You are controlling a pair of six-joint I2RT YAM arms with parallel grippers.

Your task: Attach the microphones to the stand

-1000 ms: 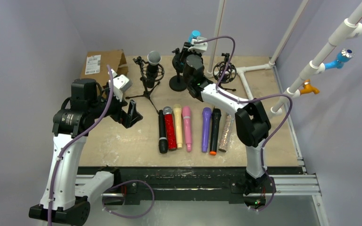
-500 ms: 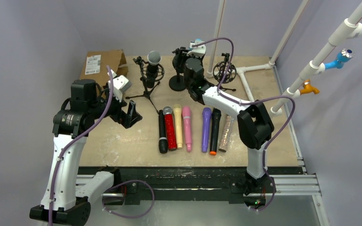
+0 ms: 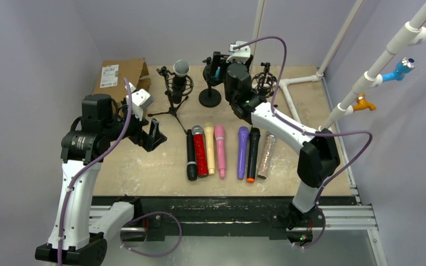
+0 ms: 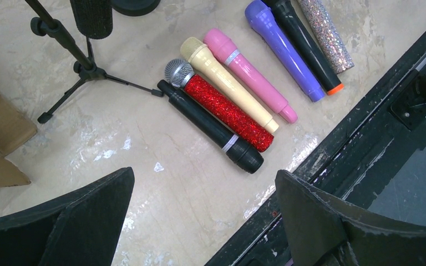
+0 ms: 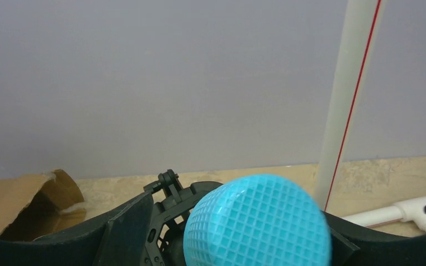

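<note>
Several microphones lie side by side mid-table: black [image 3: 191, 158], glittery red [image 3: 199, 152], cream [image 3: 209, 147], pink [image 3: 220, 149], purple [image 3: 242, 151], black with an orange end [image 3: 253, 154], glittery silver [image 3: 266, 155]. A grey-headed microphone [image 3: 181, 68] stands in the tripod stand [image 3: 173, 102]. The blue microphone [image 5: 258, 221] sits in the clip of the round-base stand [image 3: 210, 97]. My right gripper [image 5: 238, 221] is open around its mesh head, with a gap at the left finger [image 5: 119, 230]. My left gripper [image 4: 204, 174] hovers open and empty left of the row.
A brown cardboard box [image 3: 121, 73] sits at the back left. A third stand with a ring mount [image 3: 265, 84] is at the back right, beside white pipes [image 3: 258, 33]. The table's dark front rail [image 4: 333, 144] runs near the microphones' ends.
My right gripper came down with the blue microphone at the round-base stand's clip and its jaws spread apart. The left arm has not moved.
</note>
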